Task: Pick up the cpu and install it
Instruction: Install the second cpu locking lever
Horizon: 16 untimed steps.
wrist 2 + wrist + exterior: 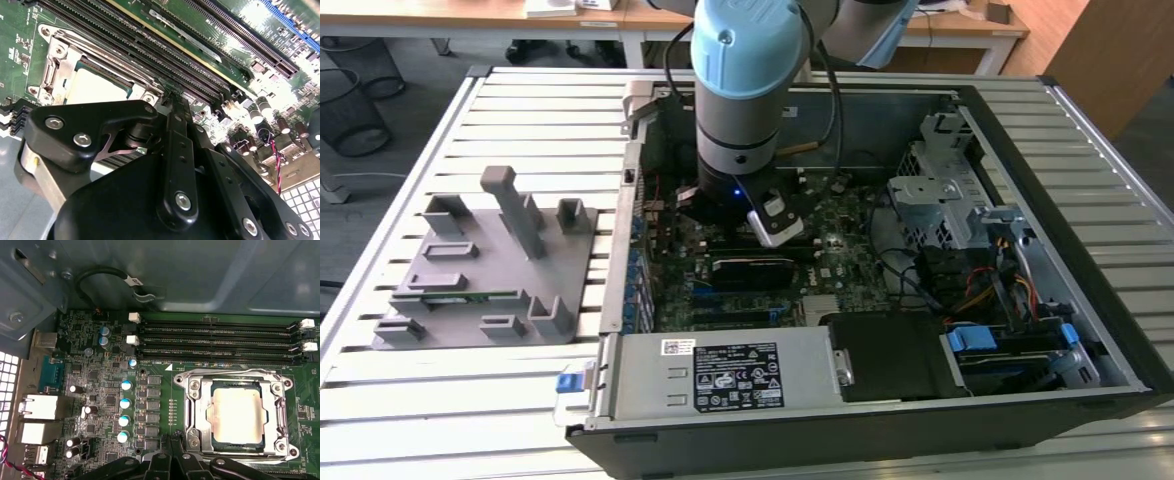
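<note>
The cpu (pixel 237 413), a square chip with a pale silvery top, lies flat in the metal-framed socket (pixel 192 410) on the green motherboard; it also shows as the cpu (pixel 97 88) in the second wrist view. My gripper (pixel 172 442) hangs low over the board just beside the socket frame, apart from the chip. Its black fingers (pixel 173 131) stand pressed together with nothing between them. In the exterior view the arm (pixel 744 90) reaches down into the open computer case (pixel 1067 140).
Several empty memory slots (pixel 220 342) run beside the socket, with capacitors (pixel 125 402) and rear ports (pixel 37 407) close by. The case holds a power supply (pixel 720 375), a drive cage (pixel 941 205) and cables (pixel 981 290). A grey fixture tray (pixel 487 270) lies at the exterior view's left.
</note>
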Each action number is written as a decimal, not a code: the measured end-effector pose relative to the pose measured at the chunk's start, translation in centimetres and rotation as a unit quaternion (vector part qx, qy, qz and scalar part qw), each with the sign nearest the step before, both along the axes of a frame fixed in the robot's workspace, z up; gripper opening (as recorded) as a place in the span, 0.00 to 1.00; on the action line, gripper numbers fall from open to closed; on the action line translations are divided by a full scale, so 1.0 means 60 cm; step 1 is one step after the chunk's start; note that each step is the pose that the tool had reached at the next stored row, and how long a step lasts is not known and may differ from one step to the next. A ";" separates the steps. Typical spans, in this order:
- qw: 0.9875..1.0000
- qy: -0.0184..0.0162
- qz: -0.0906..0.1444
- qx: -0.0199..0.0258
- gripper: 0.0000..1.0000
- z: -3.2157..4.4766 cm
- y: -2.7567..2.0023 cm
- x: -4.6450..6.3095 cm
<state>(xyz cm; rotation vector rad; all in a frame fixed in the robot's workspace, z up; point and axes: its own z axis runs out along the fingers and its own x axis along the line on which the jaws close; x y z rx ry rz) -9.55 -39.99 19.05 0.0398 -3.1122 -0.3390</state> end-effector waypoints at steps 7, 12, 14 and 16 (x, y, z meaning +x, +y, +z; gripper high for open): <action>1.000 0.000 0.000 -0.001 0.11 0.000 -0.0010 0.000; 1.000 0.000 0.000 -0.001 0.11 0.002 -0.0011 0.000; 1.000 0.000 0.000 -0.001 0.11 0.002 -0.0013 0.000; 1.000 0.000 0.000 -0.001 0.11 0.003 -0.0013 0.000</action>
